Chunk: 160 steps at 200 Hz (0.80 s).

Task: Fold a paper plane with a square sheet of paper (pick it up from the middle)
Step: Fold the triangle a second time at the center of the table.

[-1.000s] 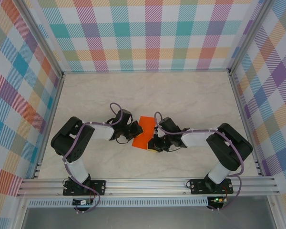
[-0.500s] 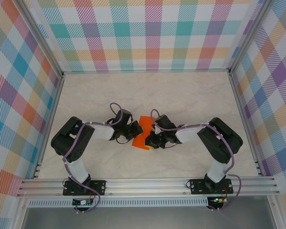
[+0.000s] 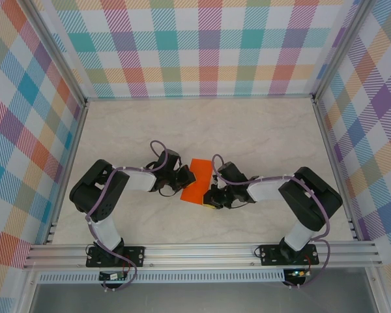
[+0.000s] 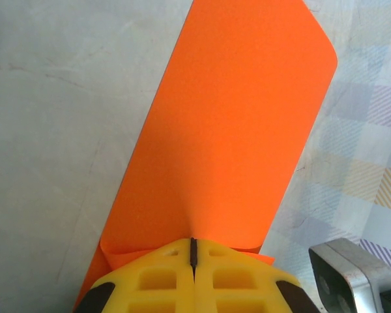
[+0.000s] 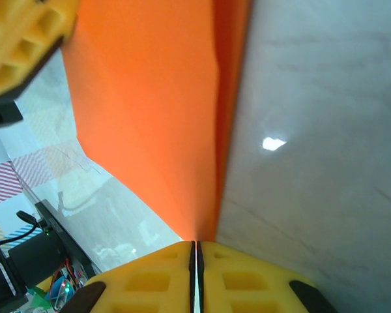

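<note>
A bright orange sheet of paper (image 3: pixel 197 180) lies folded over into a long band on the pale table, between my two grippers. My left gripper (image 3: pixel 182 180) is shut on its left edge. In the left wrist view the paper (image 4: pixel 234 130) runs straight out from the closed yellow jaws (image 4: pixel 193 251), curling over at the near end. My right gripper (image 3: pixel 212 194) is shut on the near right edge. In the right wrist view the paper (image 5: pixel 156 117) narrows into the closed jaws (image 5: pixel 195 251), with a crease running along its right side. A left fingertip (image 5: pixel 19 45) shows at the top left.
The marble-look table (image 3: pixel 260 137) is boxed in by checked walls (image 3: pixel 202 45) at the back and both sides. An aluminium rail (image 3: pixel 202 253) with both arm bases runs along the near edge. A grey metal part (image 4: pixel 352 277) shows beside the left jaws.
The right arm swung its elbow leftward half a second ago and has come back out to the right. The paper and the left gripper have stayed in place.
</note>
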Tool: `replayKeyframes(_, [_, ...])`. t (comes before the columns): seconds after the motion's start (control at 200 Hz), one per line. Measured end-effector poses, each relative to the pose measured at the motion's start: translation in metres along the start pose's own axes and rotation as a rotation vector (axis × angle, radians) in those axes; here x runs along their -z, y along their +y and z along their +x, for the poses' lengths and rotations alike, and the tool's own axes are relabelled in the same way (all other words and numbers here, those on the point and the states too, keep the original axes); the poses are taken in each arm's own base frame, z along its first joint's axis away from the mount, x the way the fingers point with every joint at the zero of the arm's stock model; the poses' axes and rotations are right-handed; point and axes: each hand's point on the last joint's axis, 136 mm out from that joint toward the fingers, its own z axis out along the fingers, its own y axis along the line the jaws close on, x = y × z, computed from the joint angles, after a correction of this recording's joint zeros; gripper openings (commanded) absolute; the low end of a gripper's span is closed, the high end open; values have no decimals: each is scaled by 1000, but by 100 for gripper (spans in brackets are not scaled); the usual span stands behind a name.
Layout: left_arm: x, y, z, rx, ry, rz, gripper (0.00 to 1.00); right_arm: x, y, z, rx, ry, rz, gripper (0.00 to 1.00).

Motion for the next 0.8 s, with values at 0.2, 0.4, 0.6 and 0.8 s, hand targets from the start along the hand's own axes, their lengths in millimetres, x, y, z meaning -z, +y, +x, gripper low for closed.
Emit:
replayKeyframes(0.2, [0,0,0,0,0,1,0,13,-1,6,-16,-9,24,13])
replayKeyframes(0.4, [0,0,0,2,0,1,0,20,29,-11,16,-60,-30,13])
replayKeyframes(0.6, [0,0,0,2,2,2,0,7,49,-36,30,-83,-49,11])
replayKeyframes(0.8, [0,-1,0,2,2,3,0,-12,20,-34,-23,-53,21,8])
